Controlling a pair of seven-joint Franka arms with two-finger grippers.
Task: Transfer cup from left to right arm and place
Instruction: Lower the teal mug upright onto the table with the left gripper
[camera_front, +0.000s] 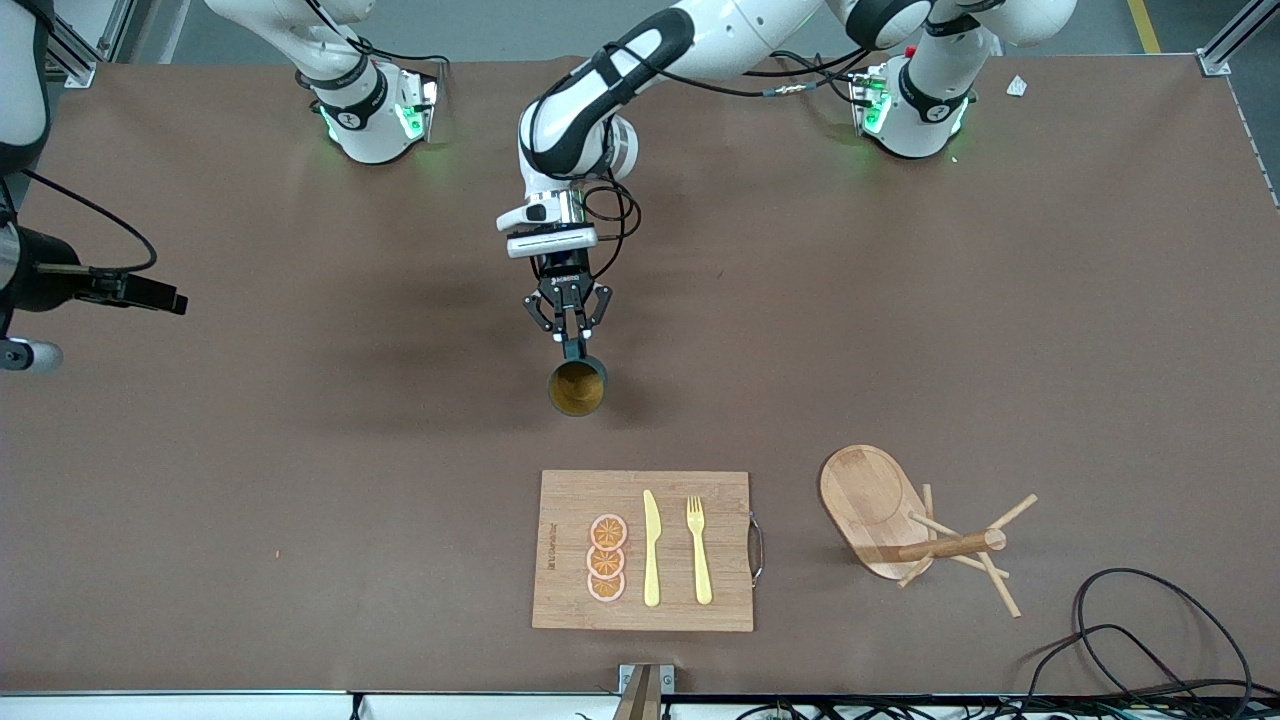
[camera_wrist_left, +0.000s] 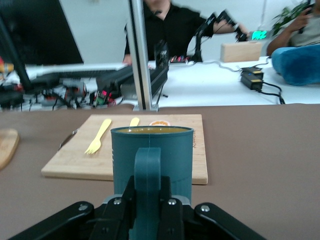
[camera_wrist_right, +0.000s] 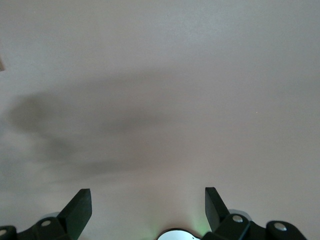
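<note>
A: Where is the left claw?

B: It is over the middle of the tabletop. Its two fingers squeeze the handle of the cup.

A: And the cup?

B: It sits right at the tip of that claw, upright, mouth up, yellow-brown inside. It is farther from the front camera than the wooden board with the fork, knife and orange slices.

A: What about the right claw?

B: Its fingers are spread wide with nothing between them. It looks down at bare brown tabletop, near the right arm's end. That arm is moving
</note>
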